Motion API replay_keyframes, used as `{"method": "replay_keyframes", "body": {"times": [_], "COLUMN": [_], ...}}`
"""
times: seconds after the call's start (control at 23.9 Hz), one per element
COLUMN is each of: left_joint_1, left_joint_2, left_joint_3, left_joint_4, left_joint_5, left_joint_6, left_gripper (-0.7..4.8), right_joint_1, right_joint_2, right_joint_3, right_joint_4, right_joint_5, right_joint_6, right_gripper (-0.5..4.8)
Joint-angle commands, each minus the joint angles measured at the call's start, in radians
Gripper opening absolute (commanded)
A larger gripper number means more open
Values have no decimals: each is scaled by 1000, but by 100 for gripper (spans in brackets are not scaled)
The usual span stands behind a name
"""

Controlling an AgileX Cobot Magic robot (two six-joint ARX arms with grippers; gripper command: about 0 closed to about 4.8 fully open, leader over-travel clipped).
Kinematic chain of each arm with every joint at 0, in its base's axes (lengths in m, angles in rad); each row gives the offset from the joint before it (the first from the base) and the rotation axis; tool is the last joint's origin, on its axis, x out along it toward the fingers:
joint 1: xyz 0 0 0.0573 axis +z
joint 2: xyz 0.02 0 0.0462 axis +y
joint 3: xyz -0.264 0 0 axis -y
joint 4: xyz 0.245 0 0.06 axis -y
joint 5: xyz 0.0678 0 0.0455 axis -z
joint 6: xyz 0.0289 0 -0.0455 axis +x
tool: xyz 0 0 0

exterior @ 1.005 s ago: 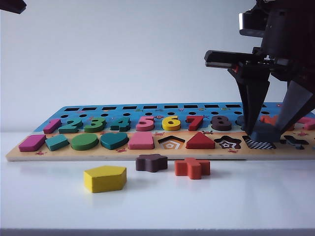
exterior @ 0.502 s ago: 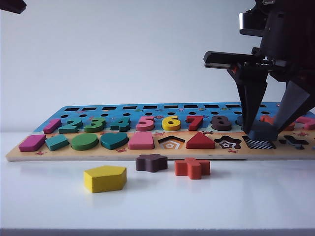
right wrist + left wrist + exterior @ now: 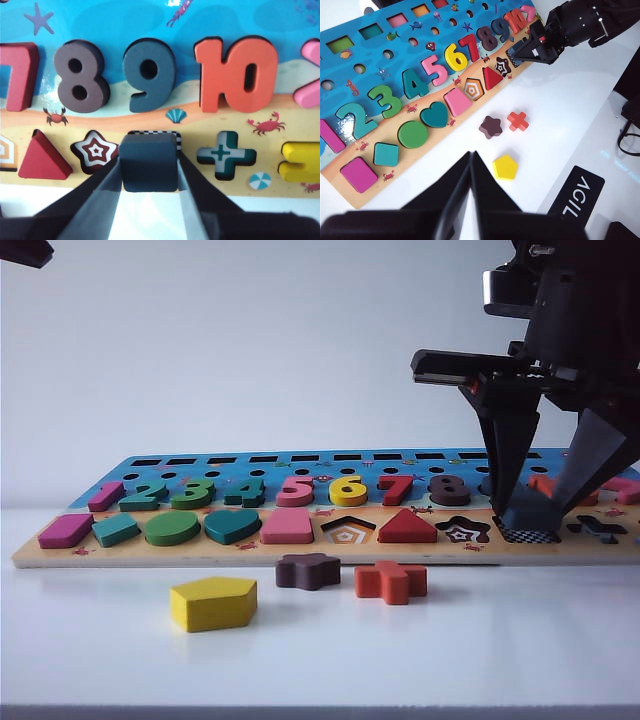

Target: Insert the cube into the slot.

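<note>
Puzzle board [image 3: 300, 550] lies flat on the white table, and your right gripper [image 3: 149, 175] hangs over its right part, jaws partway closed on the dark navy cube [image 3: 148, 162], which sits tilted just above the checkered slot [image 3: 152, 133] between the star recess [image 3: 95, 150] and the cross recess [image 3: 223, 154]. Level the cube, square its edges to the slot, then lower gently. Your left gripper [image 3: 470, 200] waits well apart over the near table edge, fingers together on nothing.

A plain, pale grey wall [image 3: 250, 350] stood behind a glossy white counter [image 3: 320, 650] under soft, even light.
</note>
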State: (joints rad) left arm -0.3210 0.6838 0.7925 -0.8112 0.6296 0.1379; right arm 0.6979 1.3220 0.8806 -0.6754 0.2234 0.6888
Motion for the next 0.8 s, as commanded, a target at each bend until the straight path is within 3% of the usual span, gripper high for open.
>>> {"method": "replay_keyframes", "body": {"times": [0.04, 0.8], "left_joint_1": [0, 0], "left_joint_2": [-2, -2], "left_joint_3": [5, 5], "left_joint_4": [14, 14], "left_joint_5": [6, 6], "left_joint_6": [1, 1], "left_gripper": [10, 10], "right_joint_1": [-1, -1], "right_joint_2": [0, 0], "right_joint_3": [1, 1], "right_joint_4": [21, -6], "right_joint_5": [13, 13], "right_joint_6": [6, 7], "right_gripper": [16, 8]}}
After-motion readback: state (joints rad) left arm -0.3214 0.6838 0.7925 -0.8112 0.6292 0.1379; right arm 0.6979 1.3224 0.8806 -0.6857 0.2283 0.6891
